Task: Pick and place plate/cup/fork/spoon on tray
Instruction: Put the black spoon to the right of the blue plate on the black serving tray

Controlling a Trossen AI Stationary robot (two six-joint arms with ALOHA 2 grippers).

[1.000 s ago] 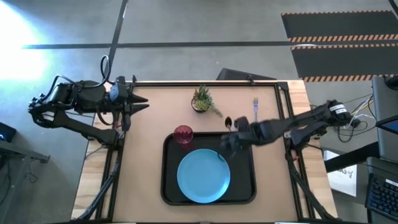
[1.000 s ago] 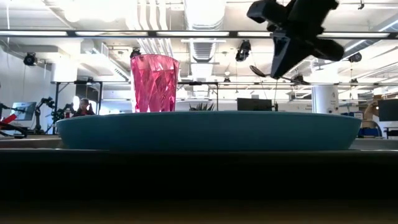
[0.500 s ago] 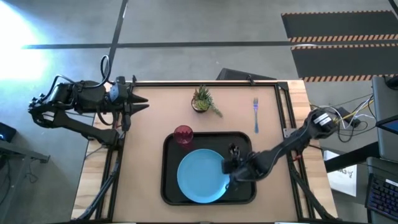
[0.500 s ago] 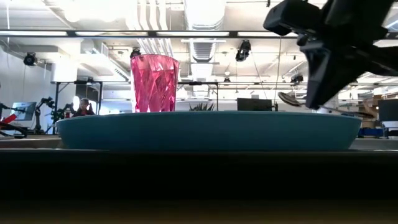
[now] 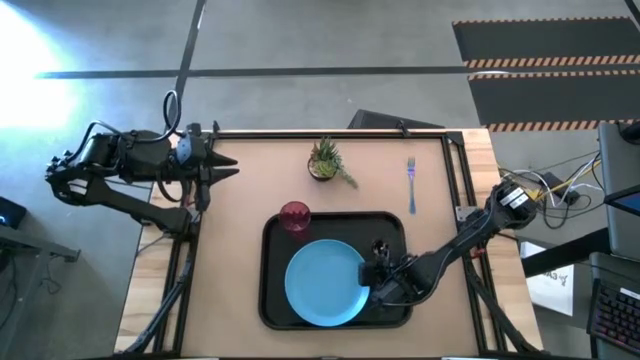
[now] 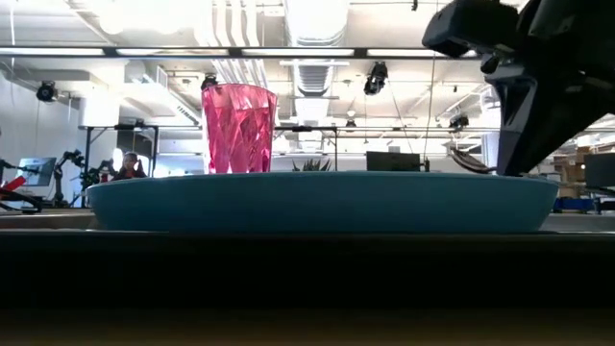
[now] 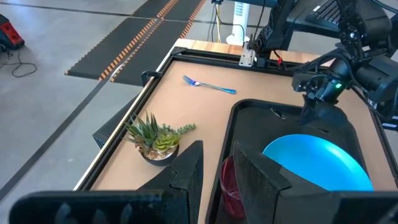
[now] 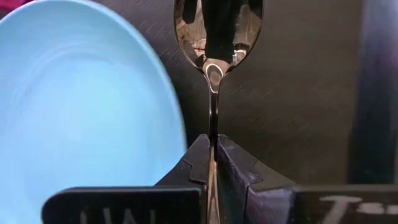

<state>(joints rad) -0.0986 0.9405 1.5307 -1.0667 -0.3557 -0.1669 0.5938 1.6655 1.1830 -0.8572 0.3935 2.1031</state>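
- Nearest, on the black tray (image 5: 272,300): light-blue plate (image 5: 325,283), lying flat in the middle.
- Just beside the plate's right edge, low over bare tray floor: right gripper (image 5: 381,282), fingers (image 8: 231,163) pinched tight on the handle of the dark spoon (image 8: 217,37), bowl pointing forward.
- At the tray's far left corner: red cup (image 5: 295,216), upright.
- Beyond the tray, on the tabletop: potted plant (image 5: 326,160) and blue-handled fork (image 5: 410,184), well apart.
- Off at the table's far left corner: left gripper (image 5: 226,168), waiting, partly open, empty.
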